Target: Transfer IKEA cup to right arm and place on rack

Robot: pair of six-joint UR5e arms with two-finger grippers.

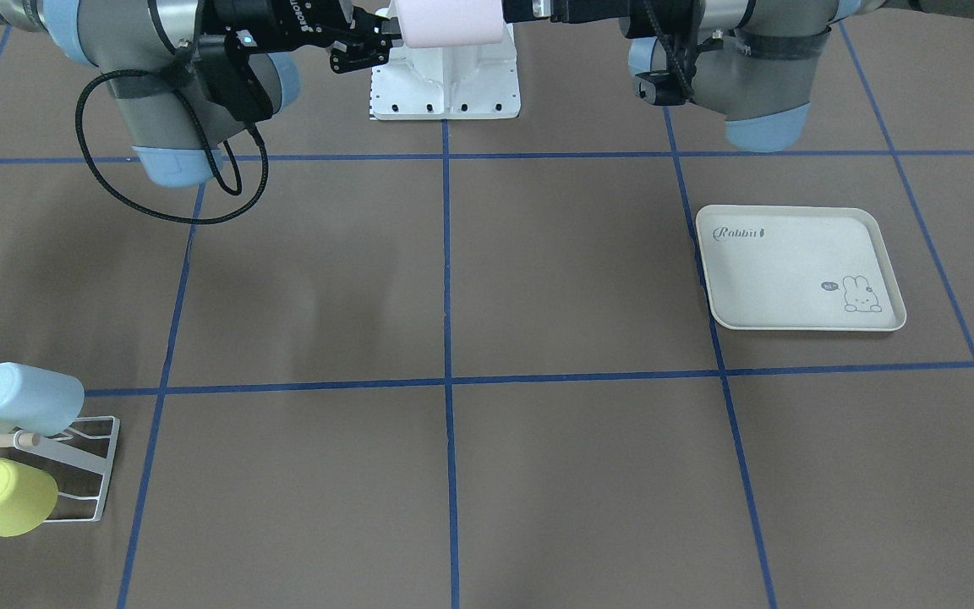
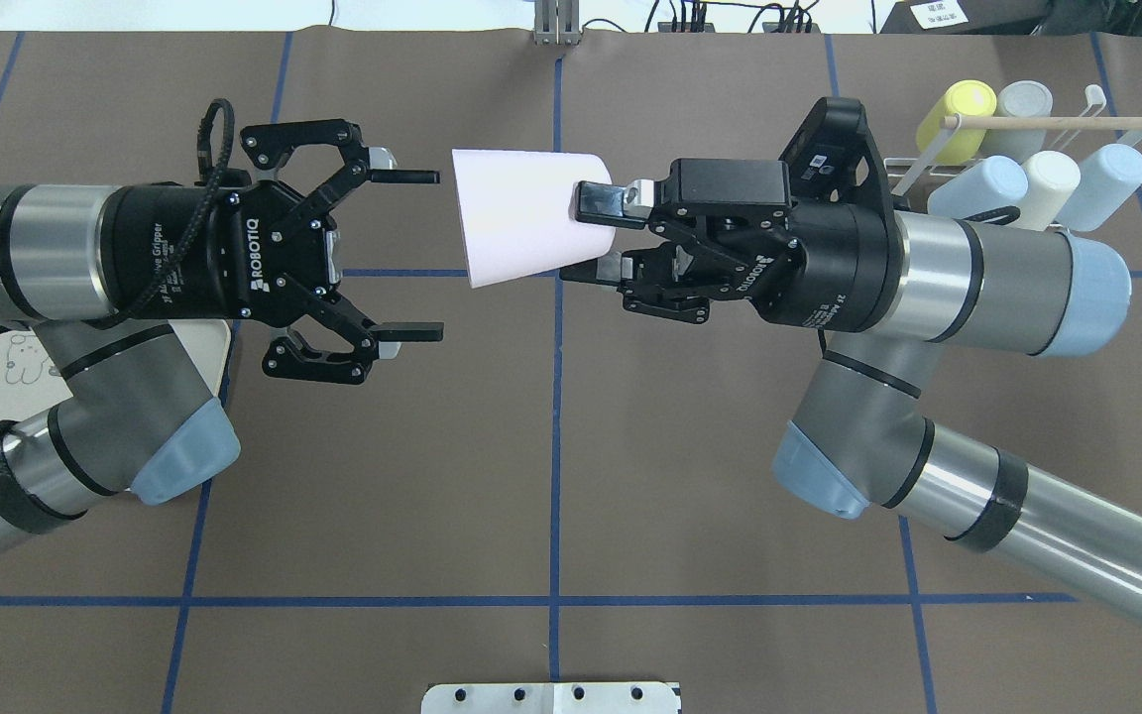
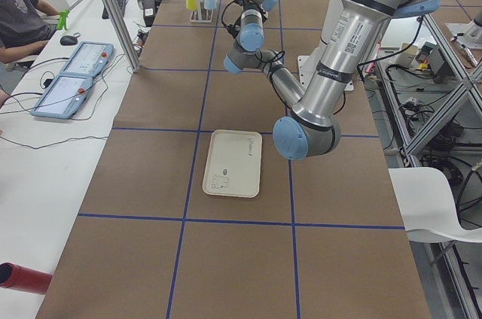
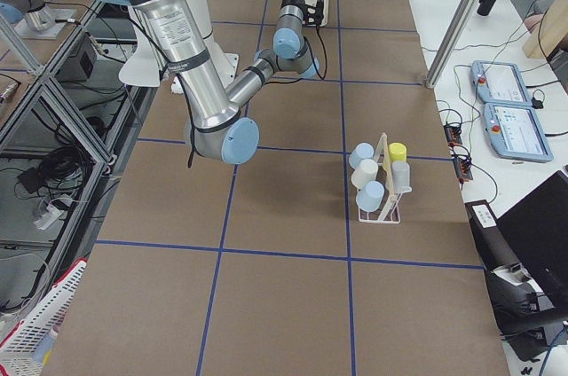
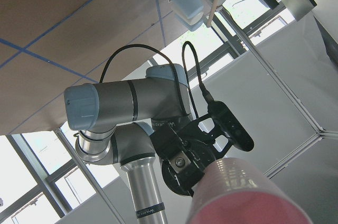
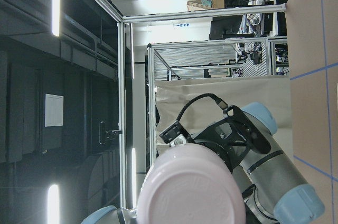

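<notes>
Fingers (image 2: 593, 201) of my right gripper (image 2: 586, 238) clamp the narrow end of the pink IKEA cup (image 2: 521, 213), held sideways above the table (image 2: 383, 496), while my left gripper (image 2: 412, 255) gapes clear of its wide end, so the carry to the white wire rack (image 2: 1047, 122) looks next.

cream rabbit tray (image 1: 791, 254): flat on brown table (image 1: 571, 279) | person (image 3: 19, 14): at white desk (image 3: 45, 153) | two tablets (image 3: 89, 56): on desk

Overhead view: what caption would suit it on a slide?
Right pincer grips the pink cup above the table; left pincer stands open facing it.
</notes>
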